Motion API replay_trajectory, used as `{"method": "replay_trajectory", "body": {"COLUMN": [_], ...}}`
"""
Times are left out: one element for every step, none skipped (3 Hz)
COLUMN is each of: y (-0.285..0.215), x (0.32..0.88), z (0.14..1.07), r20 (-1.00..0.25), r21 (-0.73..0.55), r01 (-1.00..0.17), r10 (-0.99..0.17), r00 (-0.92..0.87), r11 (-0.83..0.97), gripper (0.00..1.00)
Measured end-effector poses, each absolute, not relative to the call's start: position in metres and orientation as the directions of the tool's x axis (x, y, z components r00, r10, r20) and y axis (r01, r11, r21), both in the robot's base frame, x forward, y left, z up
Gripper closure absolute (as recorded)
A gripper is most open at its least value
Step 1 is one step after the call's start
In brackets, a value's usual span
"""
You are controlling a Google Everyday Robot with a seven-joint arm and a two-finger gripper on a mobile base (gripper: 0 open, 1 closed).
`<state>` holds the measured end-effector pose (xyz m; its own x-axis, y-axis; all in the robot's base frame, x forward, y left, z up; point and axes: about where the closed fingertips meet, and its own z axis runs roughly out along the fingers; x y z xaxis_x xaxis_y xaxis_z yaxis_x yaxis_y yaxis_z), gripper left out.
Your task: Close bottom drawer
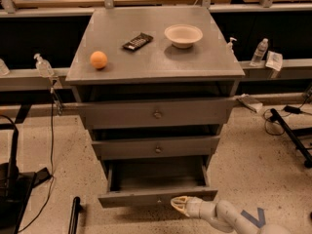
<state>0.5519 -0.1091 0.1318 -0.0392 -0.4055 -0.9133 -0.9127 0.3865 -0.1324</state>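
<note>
The bottom drawer [141, 197] is the lowest, narrowest grey front of the cabinet. It is pulled out, so its shallow empty grey box [156, 175] shows from above. My gripper [178, 204] is at the bottom of the view, its pale tip against or just in front of the drawer front, right of centre. The arm runs off to the lower right. The drawer's knob is hard to make out beside the gripper.
Two wider grey drawers [157, 113] sit above, both slightly out. The cabinet top [156, 57] holds an orange [98, 60], a dark packet [137, 41] and a white bowl [183, 35]. Bottles stand on rails at both sides. A black stand base lies at the left.
</note>
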Motion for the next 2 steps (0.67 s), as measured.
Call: {"method": "replay_trajectory", "body": {"y": [-0.1111,-0.1119], "x": [0.5776,0.5792], "z": [0.1379,0.1391], "r20": [-0.921,-0.923], "r21": [-0.146,-0.149], "r01": [-0.897,-0.895], "r10": [-0.387,-0.385], "r00": [-0.030,-0.028], "r11": [0.417,0.422], "gripper": [1.00,1.00]}}
